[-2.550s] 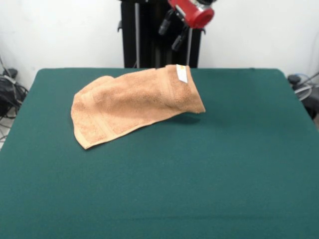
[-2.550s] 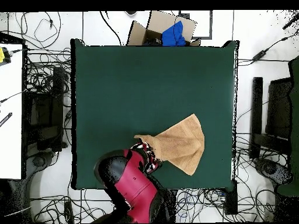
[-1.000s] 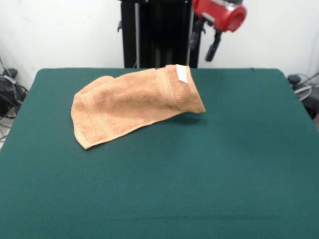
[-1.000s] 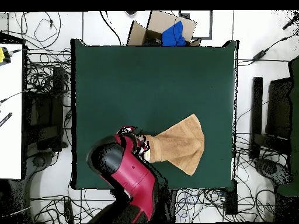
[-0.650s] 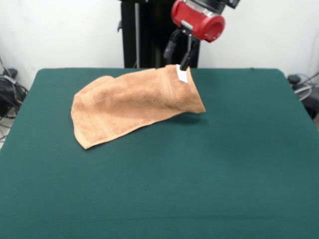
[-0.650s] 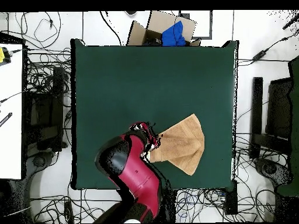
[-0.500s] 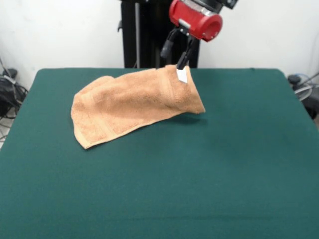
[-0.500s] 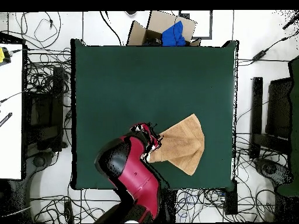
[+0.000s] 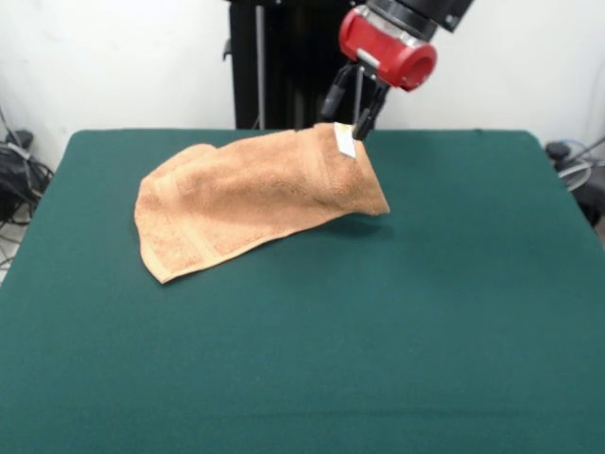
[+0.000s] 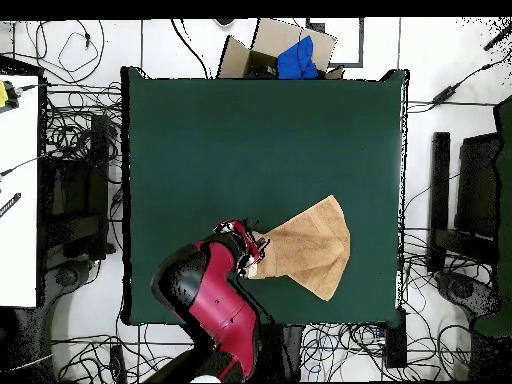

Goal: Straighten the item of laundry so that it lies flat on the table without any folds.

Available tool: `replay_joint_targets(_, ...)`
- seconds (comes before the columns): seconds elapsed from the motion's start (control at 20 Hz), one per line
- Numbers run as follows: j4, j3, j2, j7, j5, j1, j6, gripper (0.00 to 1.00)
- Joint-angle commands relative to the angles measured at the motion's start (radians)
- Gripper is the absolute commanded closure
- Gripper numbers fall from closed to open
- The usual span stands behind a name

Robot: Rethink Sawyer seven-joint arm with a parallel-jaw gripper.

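Note:
The peach-orange item of laundry (image 9: 250, 194) lies folded over on the far left half of the green table (image 9: 425, 322), its far right corner raised, with a white tag (image 9: 345, 139) on it. My gripper (image 9: 348, 113) hangs just above that tagged corner, open, its two black fingers (image 9: 331, 97) spread with nothing between them. In the overhead view the towel (image 10: 310, 245) is a wedge near the table's (image 10: 250, 130) lower edge, and the gripper (image 10: 249, 245) sits at its narrow left tip.
The red arm (image 10: 210, 300) reaches in over the table's lower edge. A cardboard box with a blue thing (image 10: 285, 55) stands beyond the far edge. Cables lie on the floor all round, and a white table (image 10: 18, 180) stands at the left.
The gripper swung from the right to above the towel's tagged corner, then shifted slightly right. The towel has kept its shape and place.

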Motion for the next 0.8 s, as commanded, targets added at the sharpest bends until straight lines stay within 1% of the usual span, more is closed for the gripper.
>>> replay_joint_targets(0.05, 0.038, 0.075, 0.088, 0.344, 0.093, 0.053, -0.021, 0.0)
replay_joint_targets(0.2, 0.044, 0.096, 0.095, 0.35, 0.098, 0.046, -0.059, 0.0)
replay_joint_targets(0.8, 0.042, 0.107, 0.106, 0.366, 0.114, 0.052, -0.07, 0.0)
